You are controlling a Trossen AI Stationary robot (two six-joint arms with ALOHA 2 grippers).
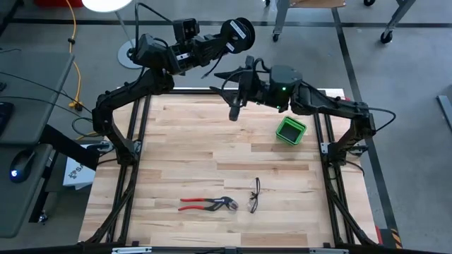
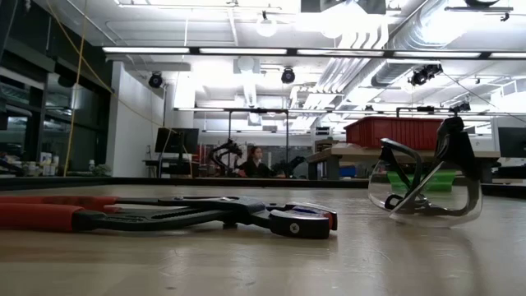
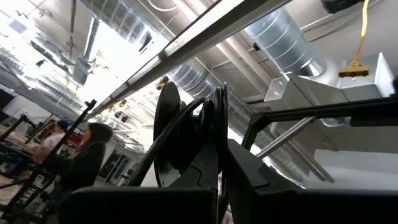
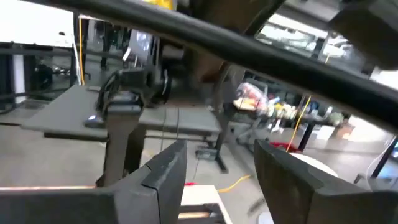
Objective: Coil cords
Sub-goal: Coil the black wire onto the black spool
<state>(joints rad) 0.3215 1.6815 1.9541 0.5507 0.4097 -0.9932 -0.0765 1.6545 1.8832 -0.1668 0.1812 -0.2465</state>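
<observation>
Holding reel: left gripper (image 1: 227, 44) pressed tight on the reel (image 1: 240, 34), up in the air past the table's (image 1: 212, 152) far edge, not over the wood.
Reel vs right gripper: right gripper (image 1: 234, 111) sits just inside the far edge, fingers aimed sideways; reel lies beyond it, toward the far side & a bit to the robot's right of it. Near, not touching.
Nearer arm: left already has the reel; right is the free one, close by.
Right gripper state: fingers (image 4: 165, 171) part open, nothing between them in the right wrist view.
Reel axis: disc shows its round face to the high cam; left wrist view sees it edge-on btwn its own fingers.
Reel look: small round black disc, pale mark at centre; thin black cord (image 3: 180, 121) loops off the rim in the left wrist view. How much is wound: can't tell.
Loose end: hangs by the reel in the high view.
Next move (guess): right gripper needs to rise & swing toward the reel to catch the cord; it points below it now.
</observation>
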